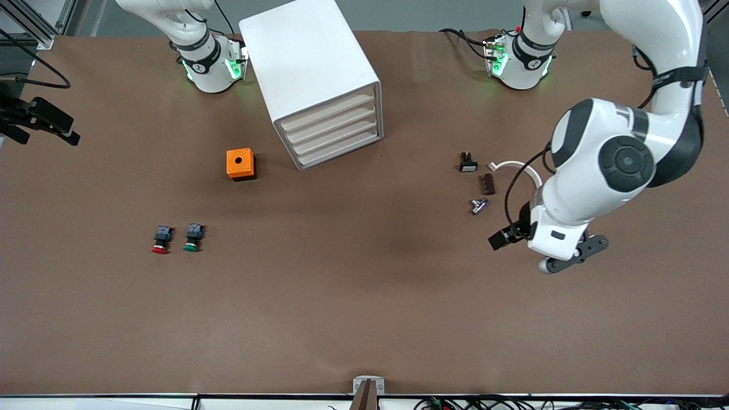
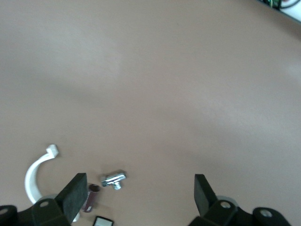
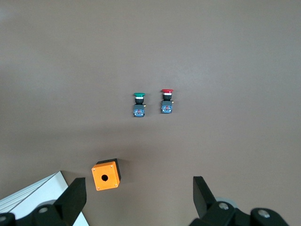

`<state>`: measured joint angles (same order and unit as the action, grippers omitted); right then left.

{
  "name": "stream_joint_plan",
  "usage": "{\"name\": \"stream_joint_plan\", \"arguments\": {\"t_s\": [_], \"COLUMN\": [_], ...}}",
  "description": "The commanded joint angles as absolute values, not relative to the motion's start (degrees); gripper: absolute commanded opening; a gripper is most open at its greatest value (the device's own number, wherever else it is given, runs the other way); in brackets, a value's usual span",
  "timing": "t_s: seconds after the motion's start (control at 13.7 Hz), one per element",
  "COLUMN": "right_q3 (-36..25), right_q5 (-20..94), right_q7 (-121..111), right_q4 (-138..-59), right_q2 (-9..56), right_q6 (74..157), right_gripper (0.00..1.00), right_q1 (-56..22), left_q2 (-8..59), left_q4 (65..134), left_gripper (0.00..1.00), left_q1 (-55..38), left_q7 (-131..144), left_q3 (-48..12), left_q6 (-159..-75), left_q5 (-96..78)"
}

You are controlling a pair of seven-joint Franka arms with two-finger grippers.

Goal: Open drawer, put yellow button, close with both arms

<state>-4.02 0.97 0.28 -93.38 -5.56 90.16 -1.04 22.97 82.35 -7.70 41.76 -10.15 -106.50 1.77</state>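
Red button [image 1: 161,239] and green button [image 1: 193,237] lie nearer the camera than the cabinet [image 1: 316,80]; drawers closed. Left gripper [image 2: 138,197] and right gripper [image 3: 138,197] hover, both released.

The front camera looks down across the table [image 1: 364,319]; both wrist cameras look down from high, sharing its top.

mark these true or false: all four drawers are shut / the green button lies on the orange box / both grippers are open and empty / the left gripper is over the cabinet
1. All four drawers of the cabinet are shut. True.
2. The green button lies on the orange box. False: it lies on the table beside the red button, nearer the front camera than the box.
3. Both grippers are open and empty. True: left gripper, right gripper.
4. The left gripper is over the cabinet. False: it hangs over bare table near a small metal part.
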Motion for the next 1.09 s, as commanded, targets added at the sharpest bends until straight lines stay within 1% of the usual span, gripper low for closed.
{"name": "stream_joint_plan", "arguments": {"t_s": [0.0,0.15,0.29,0.36,0.58,0.88,1.02], "right_q3": [-3.34,-3.34,-3.34,-3.34,-3.34,-3.34,-3.34], "right_q5": [0.35,0.35,0.35,0.35,0.35,0.35,0.35], "right_q7": [-0.53,-0.53,-0.53,-0.53,-0.53,-0.53,-0.53], "right_q4": [-91.58,-91.58,-91.58,-91.58,-91.58,-91.58,-91.58], "right_q2": [-4.57,-4.57,-4.57,-4.48,-4.48,-4.39,-4.39], "right_q6": [89.82,89.82,89.82,89.82,89.82,89.82,89.82], "right_gripper": [1.0,1.0,1.0,1.0,1.0,1.0,1.0], "right_q1": [-0.09,-0.17,-0.18,-0.18,-0.26,-0.44,-0.44], "left_q2": [18.73,16.71,15.21,14.07,10.99,8.71,7.57], "left_q4": [82.88,82.88,82.97,82.88,82.88,82.97,83.06], "left_gripper": [1.0,1.0,1.0,1.0,1.0,1.0,1.0], "left_q1": [-4.23,-1.07,0.26,0.7,0.7,0.62,1.05], "left_q7": [38.43,31.76,30.06,29.88,29.62,29.27,25.51], "left_q3": [-10.72,-10.72,-10.55,-10.72,-10.72,-11.16,-10.72], "left_q6": [-102.23,-100.9,-100.29,-98.63,-93.71,-87.91,-86.93], "left_q5": [3.08,2.99,2.99,2.99,2.99,2.99,2.99]}}
